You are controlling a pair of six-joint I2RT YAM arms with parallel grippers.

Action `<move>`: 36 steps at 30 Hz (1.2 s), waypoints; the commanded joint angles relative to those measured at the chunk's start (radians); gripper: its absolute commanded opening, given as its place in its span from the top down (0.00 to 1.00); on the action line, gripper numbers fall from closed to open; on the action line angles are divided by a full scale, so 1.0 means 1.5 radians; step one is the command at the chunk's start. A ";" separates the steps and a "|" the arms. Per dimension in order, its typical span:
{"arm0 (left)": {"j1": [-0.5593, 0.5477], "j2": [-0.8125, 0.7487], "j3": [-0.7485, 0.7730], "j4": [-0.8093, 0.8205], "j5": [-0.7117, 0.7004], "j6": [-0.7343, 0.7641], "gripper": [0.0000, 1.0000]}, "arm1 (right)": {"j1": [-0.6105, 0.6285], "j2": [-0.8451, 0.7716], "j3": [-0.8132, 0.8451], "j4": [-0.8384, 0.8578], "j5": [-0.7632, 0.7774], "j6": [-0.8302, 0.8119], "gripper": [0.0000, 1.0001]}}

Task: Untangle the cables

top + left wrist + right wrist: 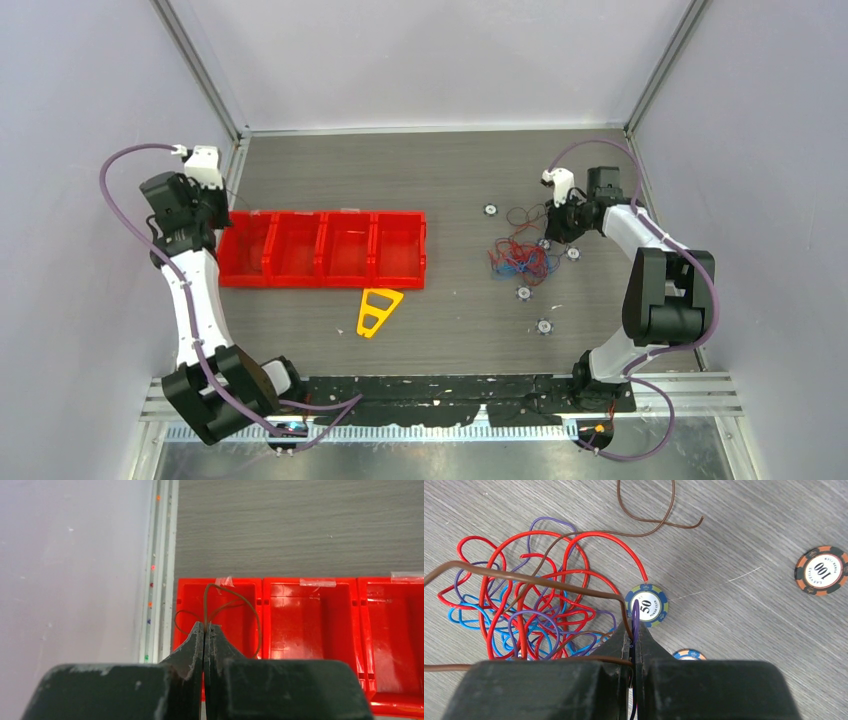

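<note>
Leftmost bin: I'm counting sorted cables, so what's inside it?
A brown cable loops over the leftmost bin, pinched in the shut left claw. No other cable shows on its visible floor; the claw covers the near part.

from high behind the arm bases, looking down over the table. from the left wrist, close above the red bins, also seen from overhead. from the right wrist, close above the cables, likewise shared.

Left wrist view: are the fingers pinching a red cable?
No, the cable pinched between the closed fingers is brown, looping in front of the red bin.
</note>
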 commanded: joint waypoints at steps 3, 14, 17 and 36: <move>-0.007 0.094 0.025 -0.062 0.033 0.002 1.00 | -0.002 -0.026 -0.008 0.016 -0.012 0.014 0.94; -0.033 0.225 0.079 -0.123 -0.033 0.023 0.80 | -0.002 -0.051 0.007 -0.031 -0.039 0.029 0.95; -0.033 0.198 0.116 -0.184 -0.002 0.064 0.30 | -0.001 -0.061 0.019 -0.051 -0.072 0.040 0.94; -0.490 0.218 0.270 -0.166 0.170 0.026 0.03 | 0.020 -0.069 0.082 -0.223 0.036 0.057 0.01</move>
